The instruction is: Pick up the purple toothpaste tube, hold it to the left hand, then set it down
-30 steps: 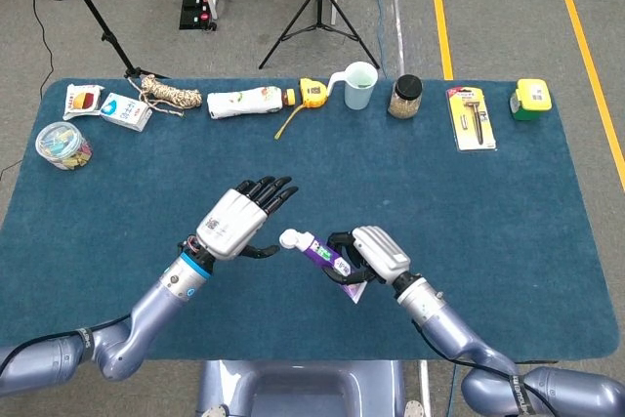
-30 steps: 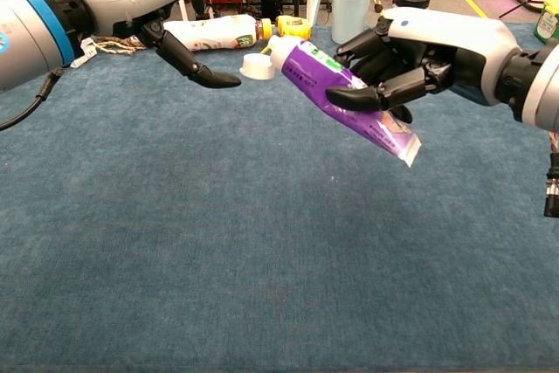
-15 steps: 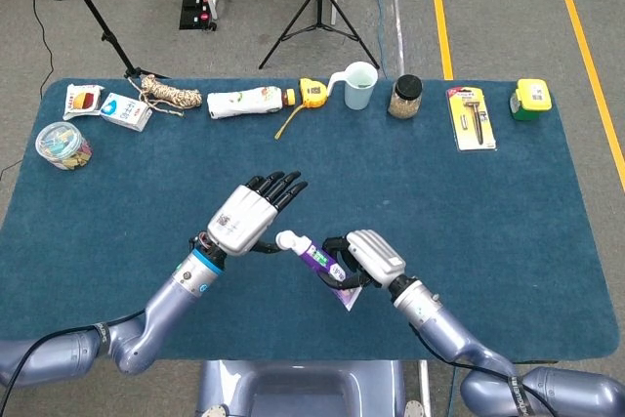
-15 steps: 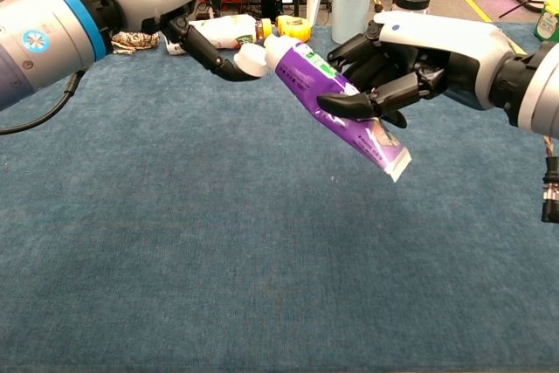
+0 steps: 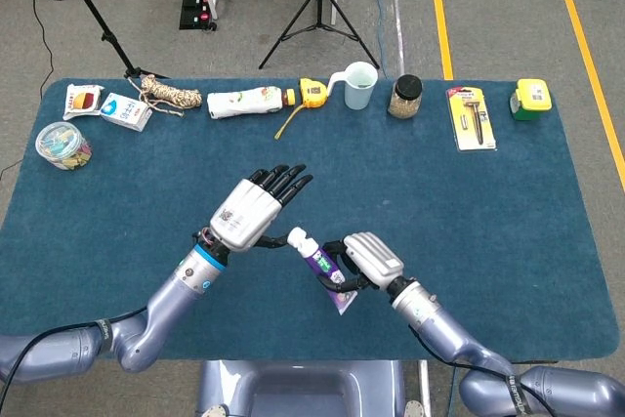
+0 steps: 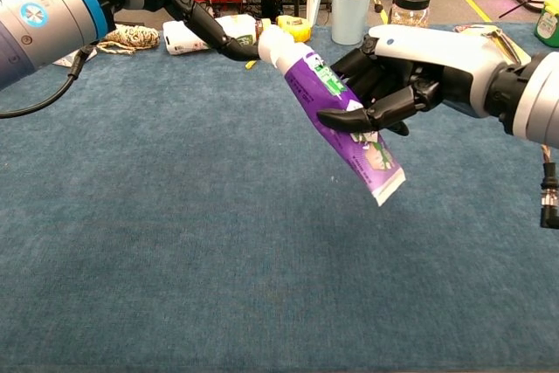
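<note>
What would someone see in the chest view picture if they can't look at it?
The robot's right hand holds a purple toothpaste tube tilted above the blue cloth table, its white cap up by the left hand's dark fingers. A pale jug stands behind.

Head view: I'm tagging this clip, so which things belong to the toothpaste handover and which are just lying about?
In the job:
purple toothpaste tube
right hand, holding the tube
left hand, fingers spread by the cap

Lying about, along the far edge:
measuring cup
jar
packaged razor
tape measure
white bottle
rope bundle
</note>
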Robot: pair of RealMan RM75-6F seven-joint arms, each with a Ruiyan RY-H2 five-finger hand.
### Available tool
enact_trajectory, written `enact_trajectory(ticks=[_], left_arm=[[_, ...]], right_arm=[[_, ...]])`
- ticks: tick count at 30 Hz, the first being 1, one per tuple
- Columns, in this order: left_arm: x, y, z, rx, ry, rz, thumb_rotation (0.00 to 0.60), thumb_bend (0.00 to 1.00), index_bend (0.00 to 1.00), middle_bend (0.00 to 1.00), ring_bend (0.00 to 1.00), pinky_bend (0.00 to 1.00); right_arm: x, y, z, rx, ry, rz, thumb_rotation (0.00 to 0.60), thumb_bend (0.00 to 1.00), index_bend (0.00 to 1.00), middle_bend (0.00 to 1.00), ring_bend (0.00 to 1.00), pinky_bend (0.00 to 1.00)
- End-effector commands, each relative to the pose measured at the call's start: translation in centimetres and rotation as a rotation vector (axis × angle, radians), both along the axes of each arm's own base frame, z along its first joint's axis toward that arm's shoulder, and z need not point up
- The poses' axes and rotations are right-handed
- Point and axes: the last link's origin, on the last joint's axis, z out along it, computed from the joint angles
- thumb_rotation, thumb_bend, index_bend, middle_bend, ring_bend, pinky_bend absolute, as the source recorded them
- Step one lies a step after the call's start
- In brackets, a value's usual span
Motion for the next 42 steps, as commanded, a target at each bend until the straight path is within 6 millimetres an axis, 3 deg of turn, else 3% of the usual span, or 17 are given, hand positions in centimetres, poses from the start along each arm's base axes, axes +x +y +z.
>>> enact_trajectory(ticks=[1,8,24,31,36,39,42], left_arm=[[-0.2,0.0,0.1,0.000,0.010,0.002,0.430,0.14,0.09,0.13,0.15,0.33],[-0.7,0.4,0.2,0.005,0.021,0.014,0.430,0.14,0.09,0.13,0.15,0.33],[0.6,-0.1,-1.0,-0.027,0.002,-0.006,0.432,0.14,0.09,0.13,0.15,0.33],[-0.1,0.2,0.8,-0.029,-0.022,0.026,0.431,0.14,0.09,0.13,0.16,0.33],[-0.9,0.4,2.3,-0.127,-0.062,0.108,0.424,0.14,0.12,0.13,0.16,0.33],[-1.2,0.4,3.0,-0.248,-0.115,0.192,0.392,0.14,0.13,0.13,0.16,0.33],[-1.2,0.4,3.2,-0.341,-0.151,0.249,0.282,0.14,0.13,0.13,0.16,0.33]], right_arm=[[-0.1,-0.1,0.0,-0.003,0.010,0.000,0.444,0.50,0.70,0.72,0.82,0.77],[-0.1,-0.2,-0.2,-0.003,0.034,0.020,0.444,0.50,0.72,0.73,0.83,0.78],[0.2,-0.3,-0.7,0.010,0.068,0.043,0.446,0.51,0.73,0.75,0.85,0.80],[-0.2,-0.4,-0.5,0.005,0.074,0.034,0.445,0.51,0.74,0.76,0.87,0.82],[-0.7,-0.6,-0.4,0.007,0.071,0.014,0.445,0.51,0.75,0.77,0.88,0.82],[-1.2,-0.7,-0.5,0.009,0.061,-0.007,0.444,0.51,0.75,0.77,0.88,0.82],[-1.4,-0.9,-0.6,0.011,0.051,-0.020,0.445,0.52,0.76,0.78,0.89,0.83]])
